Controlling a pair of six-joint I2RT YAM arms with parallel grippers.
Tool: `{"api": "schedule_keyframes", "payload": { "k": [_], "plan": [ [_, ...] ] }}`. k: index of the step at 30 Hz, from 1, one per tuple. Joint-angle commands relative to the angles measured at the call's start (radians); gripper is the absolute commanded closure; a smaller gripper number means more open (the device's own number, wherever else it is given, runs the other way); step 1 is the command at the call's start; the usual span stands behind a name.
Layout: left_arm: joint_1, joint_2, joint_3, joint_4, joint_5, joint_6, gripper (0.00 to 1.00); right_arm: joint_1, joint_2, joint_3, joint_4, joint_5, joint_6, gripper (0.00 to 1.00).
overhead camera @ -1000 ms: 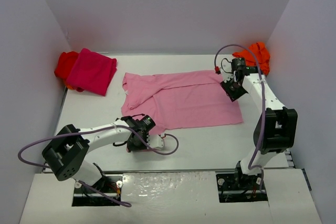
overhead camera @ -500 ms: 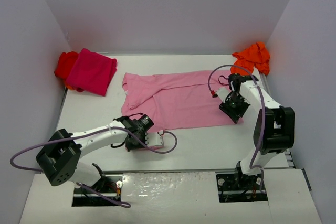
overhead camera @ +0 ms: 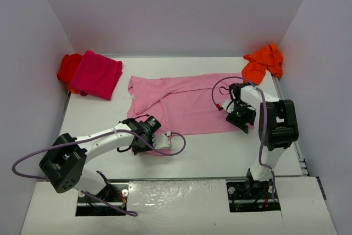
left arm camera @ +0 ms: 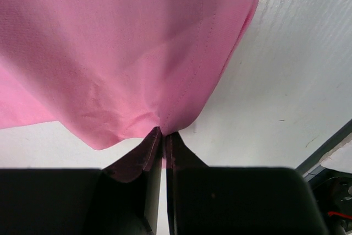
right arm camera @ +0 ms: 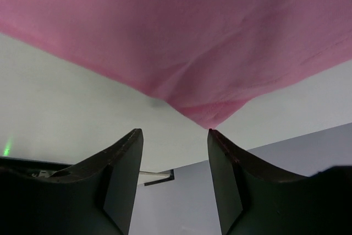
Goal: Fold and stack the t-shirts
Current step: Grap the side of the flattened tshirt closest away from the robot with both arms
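Note:
The light pink t-shirt (overhead camera: 187, 103) lies spread across the middle of the table. My left gripper (overhead camera: 151, 144) is shut on its near left edge. In the left wrist view the jaws (left arm camera: 164, 133) pinch a fold of the pink cloth (left arm camera: 121, 42). My right gripper (overhead camera: 242, 118) is open at the shirt's near right corner. In the right wrist view the gripper (right arm camera: 175, 133) is empty, and the pink corner (right arm camera: 212, 115) hangs just above its right fingertip. A folded magenta t-shirt (overhead camera: 99, 74) lies at the back left on a red one (overhead camera: 69, 67). An orange t-shirt (overhead camera: 264, 61) is bunched at the back right.
The white table (overhead camera: 220, 152) is closed in by pale walls at the left, back and right. Purple cables loop off both arms. Bare table runs along the near edge between the arms.

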State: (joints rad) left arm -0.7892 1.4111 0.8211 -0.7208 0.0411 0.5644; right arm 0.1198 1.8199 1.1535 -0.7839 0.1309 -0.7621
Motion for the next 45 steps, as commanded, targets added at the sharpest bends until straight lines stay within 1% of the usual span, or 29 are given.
{"api": "schedule_keyframes", "payload": {
  "k": [1, 3, 6, 8, 10, 13, 14, 15, 19, 27, 29, 32, 35, 38, 42, 45],
  "plan": [
    [0.022, -0.022, 0.025, 0.004, -0.011, -0.006, 1.00, 0.051, 0.030, 0.028, 0.027, 0.140, 0.039, 0.52],
    [0.026, -0.031, 0.020, 0.007, -0.008, -0.006, 1.00, 0.066, 0.061, 0.018, 0.042, 0.183, 0.053, 0.52],
    [0.033, -0.035, 0.014, 0.010, -0.010, -0.002, 1.00, 0.073, 0.090, 0.001, 0.059, 0.185, 0.064, 0.54],
    [0.042, -0.035, 0.007, 0.017, -0.010, 0.000, 1.00, 0.082, 0.103, -0.018, 0.075, 0.200, 0.069, 0.59],
    [0.044, -0.035, 0.004, 0.018, -0.010, 0.004, 1.00, 0.084, 0.114, -0.033, 0.105, 0.223, 0.084, 0.69],
    [0.049, -0.042, 0.003, 0.018, -0.014, 0.010, 1.00, 0.089, 0.140, -0.076, 0.133, 0.288, 0.106, 0.87],
    [0.052, -0.044, 0.001, 0.017, -0.018, 0.012, 1.00, 0.091, 0.143, -0.092, 0.140, 0.304, 0.109, 0.95],
    [0.057, -0.050, 0.000, 0.013, -0.020, 0.017, 1.00, 0.092, 0.141, -0.106, 0.150, 0.313, 0.107, 1.00],
    [0.074, -0.095, 0.009, -0.047, 0.010, 0.037, 1.00, 0.093, 0.096, -0.148, 0.169, 0.319, 0.100, 1.00],
    [0.076, -0.207, 0.008, -0.258, 0.098, 0.055, 1.00, 0.101, -0.098, -0.220, 0.154, 0.312, 0.087, 1.00],
    [0.074, -0.235, 0.010, -0.286, 0.100, 0.066, 1.00, 0.108, -0.145, -0.225, 0.130, 0.295, 0.085, 1.00],
    [0.073, -0.235, 0.050, -0.342, 0.094, 0.076, 1.00, 0.116, -0.219, -0.207, 0.103, 0.293, 0.075, 1.00],
    [0.076, -0.236, 0.155, -0.381, 0.053, 0.101, 1.00, 0.116, -0.270, -0.141, 0.091, 0.302, 0.043, 1.00],
    [0.077, -0.185, 0.294, -0.397, -0.001, 0.135, 1.00, 0.115, -0.268, -0.053, 0.089, 0.323, 0.020, 1.00],
    [0.094, -0.082, 0.456, -0.363, -0.050, 0.192, 1.00, 0.100, -0.193, 0.052, 0.086, 0.323, -0.008, 1.00],
    [0.125, -0.007, 0.563, -0.352, -0.053, 0.230, 1.00, 0.088, -0.121, 0.116, 0.087, 0.308, -0.007, 1.00]
  ]
}}
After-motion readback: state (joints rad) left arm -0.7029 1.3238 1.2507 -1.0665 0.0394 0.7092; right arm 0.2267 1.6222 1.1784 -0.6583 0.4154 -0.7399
